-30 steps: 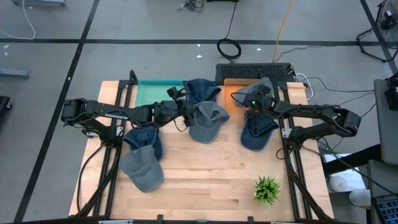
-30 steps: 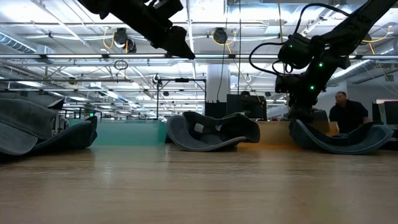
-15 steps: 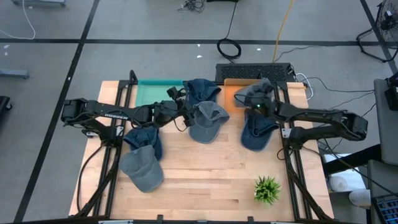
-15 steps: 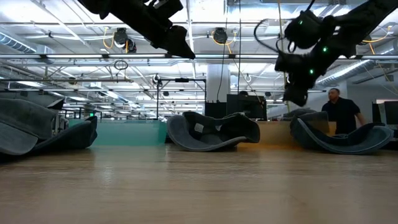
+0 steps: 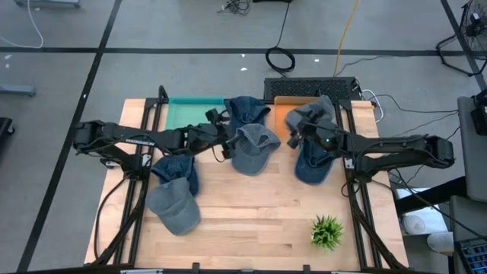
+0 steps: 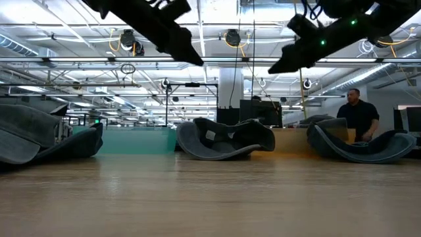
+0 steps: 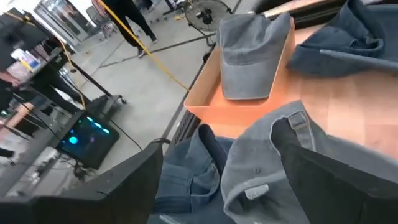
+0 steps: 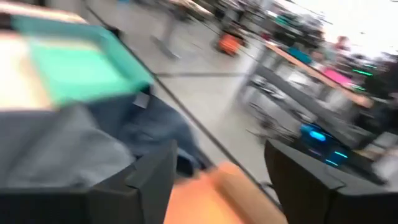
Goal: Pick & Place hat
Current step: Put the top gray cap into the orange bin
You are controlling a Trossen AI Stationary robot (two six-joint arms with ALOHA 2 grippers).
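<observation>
Right pincer (image 5: 292, 141): fingers apart, nothing between them, hanging above the counter (image 5: 251, 205) just beside the orange tray (image 7: 249, 109). Grey hat (image 7: 254, 55) lies in that tray, brim inside the rim. I judge this one placed; pincer empty because the drop is done.

Left pincer (image 5: 228, 146): fingers apart, empty, hovering over the middle grey hat (image 5: 253, 148), which rests on the counter between the 2 trays. Likely the next pick; approach from above suits its soft crown.

Green tray (image 5: 186, 114): a dark blue hat (image 5: 245, 111) lies just beside it, partly over its edge, I cannot tell how far in.

Still on the counter: 1 dark blue hat (image 5: 313, 161) under my right arm, 2 more hats at the left. Potted plant (image 5: 326, 231) stands well apart.
</observation>
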